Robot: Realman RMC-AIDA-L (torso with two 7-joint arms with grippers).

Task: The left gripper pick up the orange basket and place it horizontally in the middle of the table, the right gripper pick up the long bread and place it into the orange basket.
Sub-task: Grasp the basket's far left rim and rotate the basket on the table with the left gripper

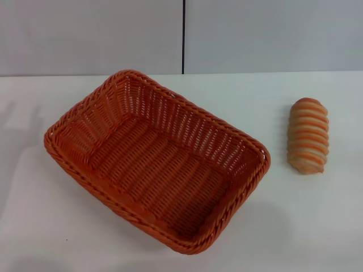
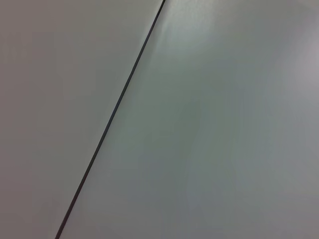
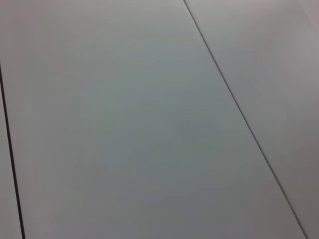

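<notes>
The orange basket [image 1: 85, 161] lies on the white table [image 1: 317, 226] left of centre in the head view, turned at a slant with one corner toward the back. It is empty. The long bread [image 1: 308, 135], striped tan and orange-brown, lies to the right of the basket, apart from it, with its length running front to back. Neither the left gripper nor the right gripper shows in any view. Both wrist views show only a grey panelled wall with a dark seam [image 2: 112, 117].
A grey wall with a vertical dark seam [image 1: 183, 37] stands behind the table's far edge. White tabletop stretches in front of the basket and around the bread.
</notes>
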